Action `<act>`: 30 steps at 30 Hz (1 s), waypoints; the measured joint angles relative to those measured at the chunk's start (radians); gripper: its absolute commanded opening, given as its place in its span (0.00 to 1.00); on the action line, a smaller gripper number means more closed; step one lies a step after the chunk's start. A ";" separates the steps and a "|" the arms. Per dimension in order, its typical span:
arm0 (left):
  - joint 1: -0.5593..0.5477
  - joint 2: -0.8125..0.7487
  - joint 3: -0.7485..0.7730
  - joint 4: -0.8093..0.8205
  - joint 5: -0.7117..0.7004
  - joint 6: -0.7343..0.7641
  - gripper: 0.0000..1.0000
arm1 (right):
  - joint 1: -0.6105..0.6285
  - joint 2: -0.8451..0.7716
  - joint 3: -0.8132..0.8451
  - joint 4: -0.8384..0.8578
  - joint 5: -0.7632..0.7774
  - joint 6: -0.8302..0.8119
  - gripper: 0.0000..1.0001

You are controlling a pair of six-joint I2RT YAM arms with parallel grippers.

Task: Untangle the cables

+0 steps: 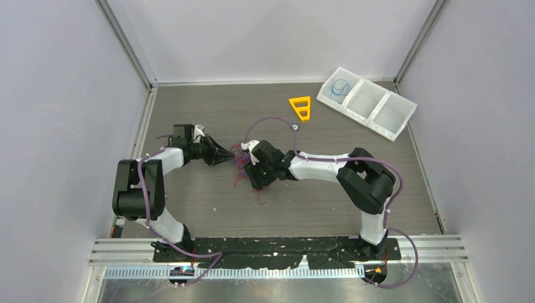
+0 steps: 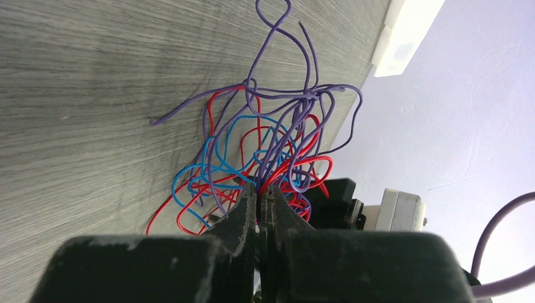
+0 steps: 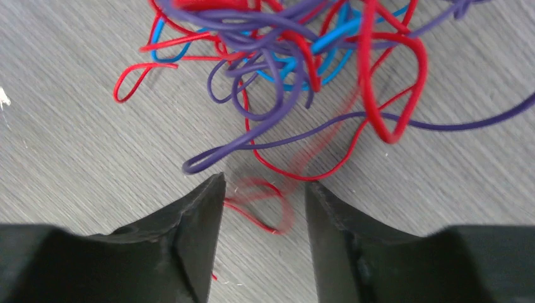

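The cables (image 1: 241, 166) are a tangled clump of thin red, blue and purple wires at the table's middle, between my two grippers. My left gripper (image 1: 228, 155) reaches in from the left. In the left wrist view it (image 2: 260, 188) is shut on several purple and red strands at the near edge of the clump (image 2: 265, 139), with the rest fanned out beyond it. My right gripper (image 1: 256, 180) is at the clump's right side. In the right wrist view it (image 3: 265, 184) is open just above the table, a blurred red loop (image 3: 262, 205) lies between its fingers, and the clump (image 3: 296, 50) is ahead.
An orange plastic triangle (image 1: 301, 107) lies behind the clump. A white three-compartment tray (image 1: 367, 101) stands at the back right, with a blue wire coil (image 1: 340, 87) in its left compartment. The right arm's mauve hose (image 1: 271, 123) arcs over the table. Walls enclose three sides.
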 measured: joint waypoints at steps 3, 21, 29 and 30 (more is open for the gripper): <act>0.000 0.000 0.001 -0.003 0.000 0.005 0.00 | 0.005 0.012 0.005 -0.012 0.040 -0.016 0.08; 0.075 -0.056 0.080 -0.356 -0.076 0.351 0.01 | -0.344 -0.518 0.127 -0.232 -0.137 -0.230 0.05; 0.110 -0.068 0.090 -0.425 -0.255 0.470 0.06 | -0.580 -0.598 0.321 -0.276 -0.048 -0.278 0.05; 0.110 -0.068 0.092 -0.433 -0.261 0.481 0.09 | -0.587 -0.607 0.348 -0.274 -0.042 -0.291 0.05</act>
